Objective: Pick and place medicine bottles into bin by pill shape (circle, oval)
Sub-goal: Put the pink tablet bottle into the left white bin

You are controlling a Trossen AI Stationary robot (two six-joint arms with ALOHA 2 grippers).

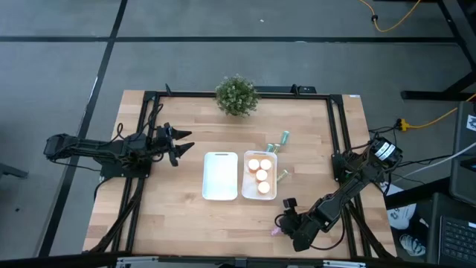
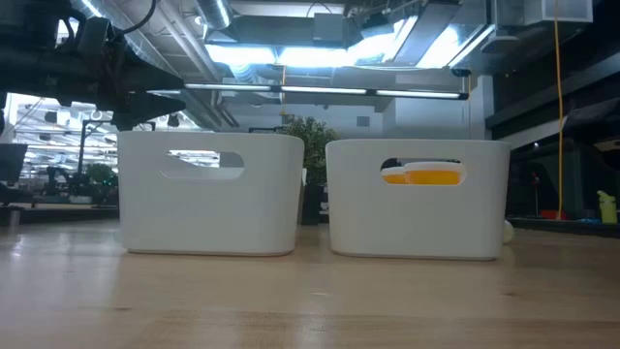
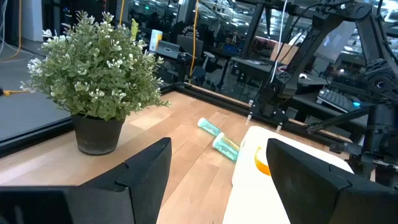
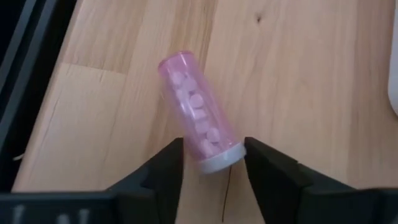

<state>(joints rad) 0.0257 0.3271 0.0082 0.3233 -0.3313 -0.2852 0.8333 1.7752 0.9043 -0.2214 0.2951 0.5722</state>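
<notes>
Wooden tabletop (image 4: 298, 74) carries your pink pill bottle (image 4: 198, 118) lying flat near the front-right edge. Your right gripper (image 4: 211, 163) brackets its capped end, narrowly parted, grip unconfirmed. It's light, slick, rolls; pinch mid-barrel.

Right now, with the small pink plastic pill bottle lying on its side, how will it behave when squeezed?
The pink bottle lies flat and round, so it may roll if nudged. The right gripper straddles only its white-capped end, so it could pivot. Smooth plastic looks slippery.
</notes>
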